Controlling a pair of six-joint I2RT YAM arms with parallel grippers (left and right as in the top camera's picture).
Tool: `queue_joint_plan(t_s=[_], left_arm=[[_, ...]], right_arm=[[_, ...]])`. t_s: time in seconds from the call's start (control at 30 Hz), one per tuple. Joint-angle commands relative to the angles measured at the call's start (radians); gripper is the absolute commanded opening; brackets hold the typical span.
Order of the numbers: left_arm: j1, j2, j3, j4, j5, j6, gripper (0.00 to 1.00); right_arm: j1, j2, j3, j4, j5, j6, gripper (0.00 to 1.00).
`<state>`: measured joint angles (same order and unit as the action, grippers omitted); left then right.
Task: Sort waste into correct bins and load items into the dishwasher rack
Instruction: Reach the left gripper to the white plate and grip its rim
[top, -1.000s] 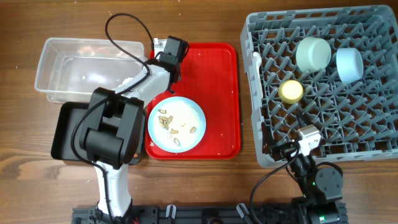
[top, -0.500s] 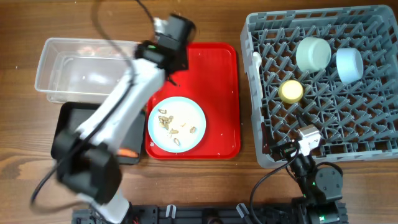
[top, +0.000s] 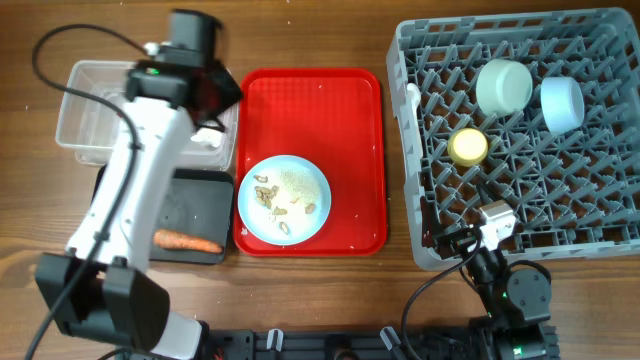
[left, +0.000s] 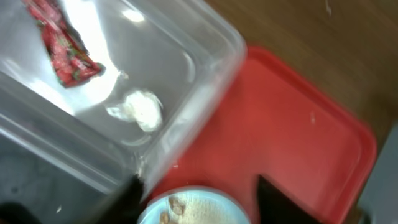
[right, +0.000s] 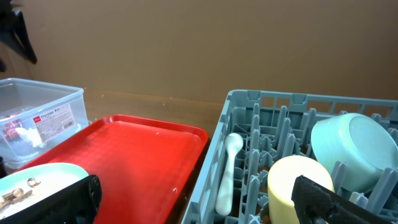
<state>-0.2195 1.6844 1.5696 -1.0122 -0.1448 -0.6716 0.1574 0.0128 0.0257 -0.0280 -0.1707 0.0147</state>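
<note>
A light blue plate (top: 284, 199) with food scraps sits on the red tray (top: 330, 110); it also shows in the left wrist view (left: 193, 208) and the right wrist view (right: 31, 180). My left gripper (top: 222, 95) is open and empty, raised over the right end of the clear bin (top: 100, 100), which holds a white crumpled scrap (left: 142, 109) and a red wrapper (left: 62, 46). A carrot (top: 187, 241) lies in the black bin (top: 110, 215). The grey rack (top: 520, 220) holds a white spoon (right: 227, 171), a yellow cup (top: 467, 146) and two pale bowls (top: 503, 86). My right gripper (right: 193, 202) is open and empty at the rack's front edge.
The tray's upper half is bare red plastic. Brown wooden table (top: 330, 290) surrounds the bins, tray and rack. The left arm's black cable loops above the clear bin.
My left arm swung left from the tray's top edge to over the clear bin, uncovering the black bin and the carrot. The right arm has not moved.
</note>
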Motion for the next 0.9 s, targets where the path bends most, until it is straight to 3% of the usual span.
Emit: queue_joint_plan(t_s=[0.0,0.1,0.2,0.3,0.43,0.53,0.63,0.87], left_arm=[[-0.208,0.027,-0.037,-0.052,-0.01,0.039,0.3],[-0.39,0.085,-0.129,-0.023,-0.009,0.034,0.33],[-0.539,0.163,-0.15,-0.002,-0.076,-0.004,0.28],[-0.607,0.25,-0.15,0.002,-0.114,-0.018,0.28],[-0.641,0.37,-0.15,0.014,-0.114,-0.017,0.3],[-0.641,0.419,-0.15,0.045,-0.106,0.039,0.25],[-0.639,0.435,-0.15,0.042,-0.103,0.039,0.04],[-0.591,0.352,-0.075,-0.093,-0.103,0.055,0.04]], right_arm=[[0.002,-0.008,-0.004,0.005,0.014,0.013,1.0],[0.002,-0.008,-0.004,0.005,0.014,0.013,1.0],[0.002,-0.008,-0.004,0.005,0.014,0.013,1.0],[0.002,-0.008,-0.004,0.005,0.014,0.013,1.0],[0.002,-0.008,-0.004,0.005,0.014,0.013,0.99],[0.002,-0.008,-0.004,0.005,0.014,0.013,1.0],[0.002,-0.008,-0.004,0.005,0.014,0.013,1.0],[0.002,-0.008,-0.004,0.005,0.014,0.013,1.0]])
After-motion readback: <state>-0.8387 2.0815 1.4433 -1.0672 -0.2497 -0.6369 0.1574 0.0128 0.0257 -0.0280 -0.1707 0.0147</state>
